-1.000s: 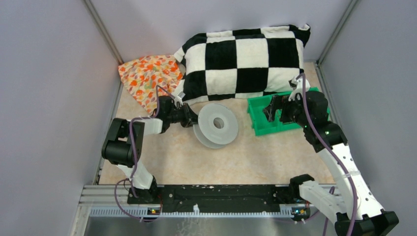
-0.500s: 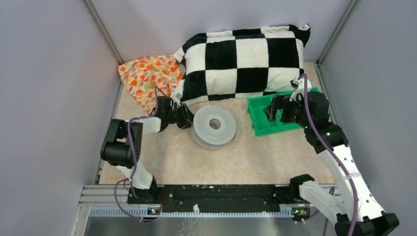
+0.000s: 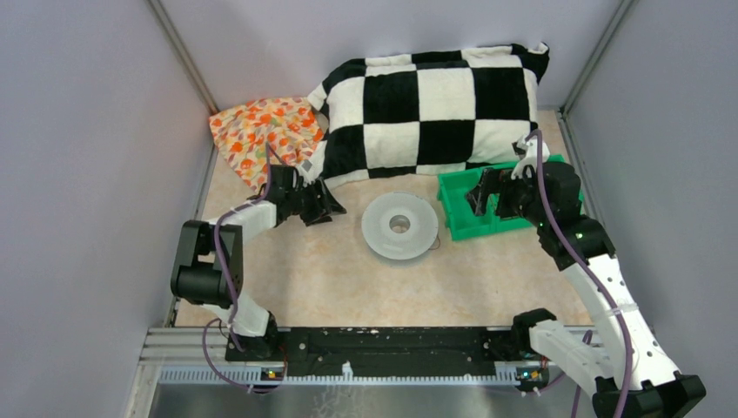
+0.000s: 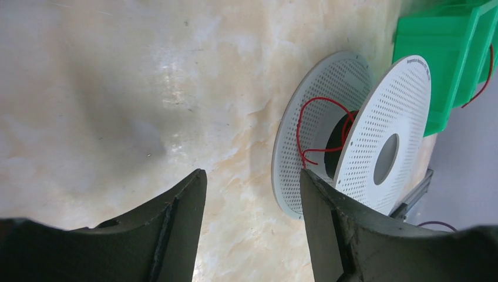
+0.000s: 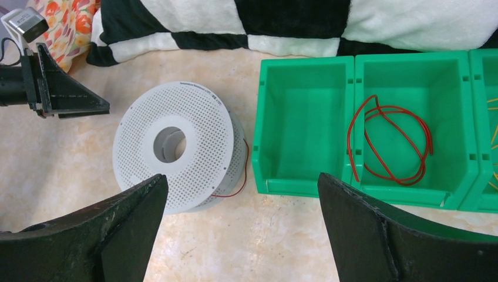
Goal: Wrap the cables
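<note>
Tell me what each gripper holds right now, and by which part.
Nothing. The left gripper is open, clear of the spool lying flat; the right gripper hangs open above the green bins.

- One red cable [image 4: 300, 126], thread-thin, sits between the two perforated flanges of the grey spool [image 5: 194, 126]; it bows out from the hub in a loose loop, not wound tight, and a stretch of it curves past the rim on the side facing the green bin [image 5: 302, 126]
- A second red cable [image 5: 387, 144] lies loosely coiled in overlapping loops on the floor of the bin's middle compartment
- Yellow cables [image 5: 493, 101] show only as thin slivers at the frame edge, in the next compartment to the right
</note>
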`<control>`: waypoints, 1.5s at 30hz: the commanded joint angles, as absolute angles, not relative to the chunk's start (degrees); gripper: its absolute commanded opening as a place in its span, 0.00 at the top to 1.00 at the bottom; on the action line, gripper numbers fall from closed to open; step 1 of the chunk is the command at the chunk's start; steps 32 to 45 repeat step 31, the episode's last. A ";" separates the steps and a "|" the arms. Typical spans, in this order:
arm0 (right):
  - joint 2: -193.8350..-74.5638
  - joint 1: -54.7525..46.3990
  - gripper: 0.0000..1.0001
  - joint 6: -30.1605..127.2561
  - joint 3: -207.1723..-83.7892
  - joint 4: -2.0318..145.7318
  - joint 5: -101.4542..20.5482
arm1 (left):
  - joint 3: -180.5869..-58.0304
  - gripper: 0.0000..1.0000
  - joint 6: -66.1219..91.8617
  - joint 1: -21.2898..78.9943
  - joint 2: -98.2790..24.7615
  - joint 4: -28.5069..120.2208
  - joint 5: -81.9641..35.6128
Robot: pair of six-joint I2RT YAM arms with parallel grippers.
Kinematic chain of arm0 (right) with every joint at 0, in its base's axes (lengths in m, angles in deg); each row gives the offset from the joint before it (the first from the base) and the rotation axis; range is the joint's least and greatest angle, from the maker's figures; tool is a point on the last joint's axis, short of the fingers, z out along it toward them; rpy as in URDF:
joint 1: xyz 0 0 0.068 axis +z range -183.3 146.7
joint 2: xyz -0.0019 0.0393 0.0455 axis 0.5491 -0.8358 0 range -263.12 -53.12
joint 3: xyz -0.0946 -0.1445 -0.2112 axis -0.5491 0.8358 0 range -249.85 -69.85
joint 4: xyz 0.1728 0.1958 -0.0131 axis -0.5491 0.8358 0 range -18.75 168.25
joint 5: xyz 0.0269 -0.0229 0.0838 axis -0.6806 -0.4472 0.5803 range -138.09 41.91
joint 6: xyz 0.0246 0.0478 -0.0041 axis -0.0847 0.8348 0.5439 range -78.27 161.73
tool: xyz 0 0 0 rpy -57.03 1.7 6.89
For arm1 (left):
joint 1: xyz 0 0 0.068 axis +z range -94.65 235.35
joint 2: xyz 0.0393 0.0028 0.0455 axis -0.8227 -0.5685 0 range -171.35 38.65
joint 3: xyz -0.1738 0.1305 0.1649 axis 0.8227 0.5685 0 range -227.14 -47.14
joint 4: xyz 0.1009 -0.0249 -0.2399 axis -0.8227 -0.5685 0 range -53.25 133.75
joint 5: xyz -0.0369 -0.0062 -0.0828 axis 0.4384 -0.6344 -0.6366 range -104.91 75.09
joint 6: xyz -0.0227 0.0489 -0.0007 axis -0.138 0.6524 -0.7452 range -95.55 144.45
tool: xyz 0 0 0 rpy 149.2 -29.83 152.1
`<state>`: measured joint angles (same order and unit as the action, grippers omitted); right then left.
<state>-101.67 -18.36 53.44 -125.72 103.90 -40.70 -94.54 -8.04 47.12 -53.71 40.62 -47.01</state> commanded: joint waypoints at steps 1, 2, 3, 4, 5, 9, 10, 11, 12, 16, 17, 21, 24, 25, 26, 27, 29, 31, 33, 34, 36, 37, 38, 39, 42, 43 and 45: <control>-102.39 -18.71 0.01 53.47 -127.10 104.36 -41.17 | -98.13 0.34 -3.30 48.90 -48.28 35.72 -44.34; -102.80 -18.71 0.01 53.75 -127.53 104.96 -41.79 | -98.89 0.34 -2.34 49.15 -46.74 34.31 -43.44; -103.30 -18.71 0.01 53.94 -128.00 105.78 -42.33 | -99.74 0.34 -1.00 49.31 -45.50 32.54 -42.49; -103.97 -18.71 0.01 54.52 -128.63 106.75 -43.33 | -100.85 0.34 0.37 49.37 -44.07 30.73 -41.34; -105.06 -18.69 0.01 55.38 -129.41 108.04 -44.91 | -101.94 0.34 1.62 49.37 -42.65 28.82 -40.14; -108.63 -18.71 0.01 56.34 -133.00 113.96 -51.45 | -105.54 0.33 6.12 49.38 -36.05 21.73 -36.89; -109.31 -18.71 0.01 56.58 -133.94 115.21 -53.09 | -106.15 0.33 6.91 49.38 -34.16 20.35 -36.39; -109.79 -18.71 0.01 56.99 -134.69 116.11 -55.06 | -106.42 0.32 7.69 49.38 -32.27 19.01 -35.91; -110.15 -18.71 0.01 57.80 -135.49 116.79 -57.09 | -106.54 0.31 8.31 49.38 -30.12 17.89 -35.25; -108.79 -18.72 0.01 60.00 -136.01 116.25 -63.39 | -103.69 0.26 11.54 49.38 -21.34 15.38 -32.99; -108.15 -18.75 0.01 60.17 -135.69 115.40 -64.05 | -102.38 0.24 11.88 49.38 -19.08 15.01 -31.94; -106.06 -18.71 0.01 59.52 -134.36 113.32 -61.33 | -96.28 0.19 11.64 49.38 -10.89 14.84 -27.39; -105.06 -18.72 0.01 60.28 -133.72 112.82 -61.13 | -93.28 0.16 10.93 49.38 -5.94 15.02 -26.13; -104.86 -18.71 0.01 60.41 -133.55 112.70 -61.61 | -92.94 0.15 10.87 49.35 -4.81 14.95 -25.96; -104.72 -18.71 0.01 60.56 -133.55 112.66 -62.15 | -92.81 0.12 10.65 49.37 -3.91 14.85 -25.32; -104.63 -18.71 0.01 60.72 -133.57 112.65 -62.67 | -92.51 0.11 10.45 49.37 -2.95 15.06 -24.88; -104.76 -18.69 0.01 60.88 -133.64 112.63 -63.05 | -92.02 0.08 10.39 49.38 -1.59 15.74 -24.53; -105.17 -18.75 0.01 60.88 -133.97 112.85 -63.01 | -91.76 0.07 10.39 49.35 -0.86 16.60 -24.43; -105.17 -18.75 0.01 60.88 -133.97 112.85 -63.01 | -91.76 0.07 10.39 49.35 -0.86 16.60 -24.43; -105.17 -18.75 0.01 60.88 -133.97 112.85 -63.01 | -91.76 0.07 10.39 49.35 -0.86 16.60 -24.43; -105.17 -18.75 0.01 60.88 -133.97 112.85 -63.01 | -91.76 0.07 10.39 49.35 -0.86 16.60 -24.43; -105.17 -18.75 0.01 60.88 -133.97 112.85 -63.01 | -91.76 0.07 10.39 49.35 -0.86 16.60 -24.43; -105.17 -18.75 0.01 60.88 -133.97 112.85 -63.01 | -91.76 0.07 10.39 49.35 -0.86 16.60 -24.43; -105.17 -18.75 0.01 60.88 -133.97 112.85 -63.01 | -91.76 0.07 10.39 49.35 -0.86 16.60 -24.43; -105.17 -18.75 0.01 60.88 -133.97 112.85 -63.01 | -91.76 0.07 10.39 49.35 -0.86 16.60 -24.43; -105.17 -18.75 0.01 60.88 -133.97 112.85 -63.01 | -91.76 0.07 10.39 49.35 -0.86 16.60 -24.43; -105.17 -18.75 0.01 60.88 -133.97 112.85 -63.01 | -91.76 0.07 10.39 49.35 -0.86 16.60 -24.43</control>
